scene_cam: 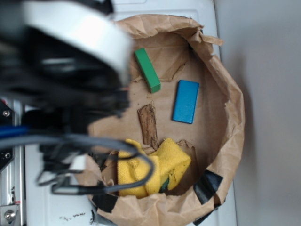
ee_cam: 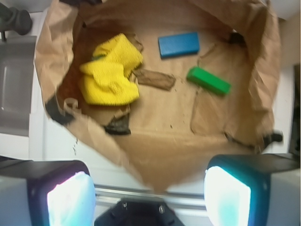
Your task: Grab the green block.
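You're at the approach step: your gripper (ee_cam: 150, 193) hangs wide open and empty above the paper bag (ee_cam: 155, 160). The green block (ee_cam: 209, 81) lies at two o'clock, beside the blue block (ee_cam: 178, 44). Next, centre over it, turn to straddle its narrow width, and descend.

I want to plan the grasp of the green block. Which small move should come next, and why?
Probably move the open gripper forward and right over the green block. The block lies free on the paper, apart from the blue block, and the fingers are not near it.
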